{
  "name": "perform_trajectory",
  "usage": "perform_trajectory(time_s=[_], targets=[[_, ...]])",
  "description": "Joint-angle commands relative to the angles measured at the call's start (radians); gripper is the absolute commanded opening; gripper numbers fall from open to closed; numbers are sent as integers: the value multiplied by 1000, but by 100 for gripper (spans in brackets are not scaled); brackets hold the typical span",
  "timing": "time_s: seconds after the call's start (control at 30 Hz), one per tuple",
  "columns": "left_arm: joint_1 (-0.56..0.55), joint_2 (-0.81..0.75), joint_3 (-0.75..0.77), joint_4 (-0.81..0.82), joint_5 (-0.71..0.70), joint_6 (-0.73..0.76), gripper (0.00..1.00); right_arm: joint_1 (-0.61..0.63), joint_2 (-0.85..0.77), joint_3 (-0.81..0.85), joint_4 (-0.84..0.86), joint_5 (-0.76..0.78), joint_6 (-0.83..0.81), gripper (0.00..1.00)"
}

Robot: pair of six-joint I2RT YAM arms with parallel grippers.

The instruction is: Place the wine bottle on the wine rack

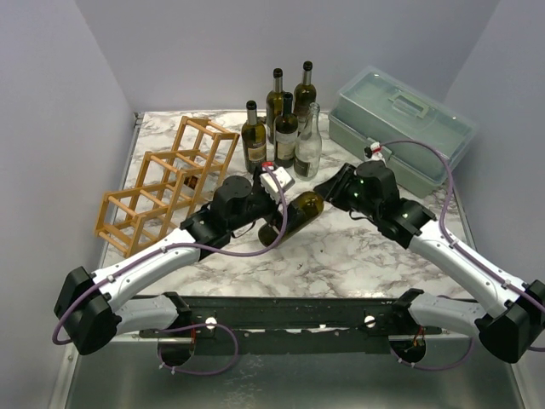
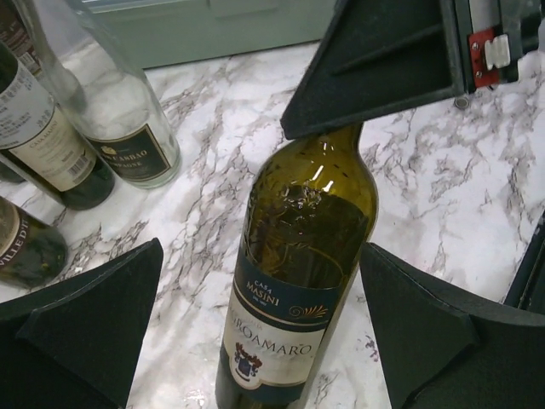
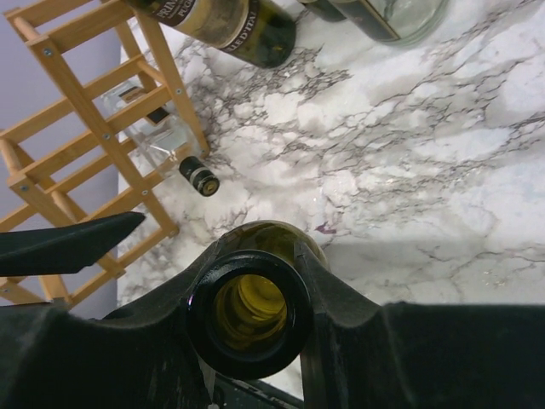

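Observation:
An olive-green wine bottle (image 1: 294,217) with a blue and white label (image 2: 281,332) is held slanted over the marble table (image 1: 341,256); I cannot tell if it touches. My right gripper (image 3: 249,281) is shut on its neck, just behind the open mouth (image 3: 249,311). My left gripper (image 2: 262,249) is open, with one finger on each side of the bottle's body and not touching it. The wine rack (image 1: 162,183), a light wooden lattice, stands at the left and also shows in the right wrist view (image 3: 77,128). A clear bottle (image 3: 162,136) lies in one of its cells.
Several upright bottles (image 1: 285,119) stand at the back middle, close behind the grippers; at least four of them show in the left wrist view (image 2: 111,119). A pale green toolbox (image 1: 400,123) sits at the back right. Grey walls close in on the table.

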Motion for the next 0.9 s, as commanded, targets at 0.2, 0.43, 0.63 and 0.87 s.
perform_trajectory(time_s=[0.2, 0.43, 0.63, 0.87], targets=[[-32, 13, -38, 40, -23, 101, 99, -6, -86, -19, 141, -102, 167, 1], [-38, 20, -29, -11, 80, 128, 99, -4, -120, 4, 124, -126, 180, 0], [-37, 39, -13, -42, 213, 100, 99, -5, -141, 21, 95, -123, 158, 1], [-38, 76, 1, -60, 85, 131, 99, -5, -188, 9, 102, -134, 193, 1]])
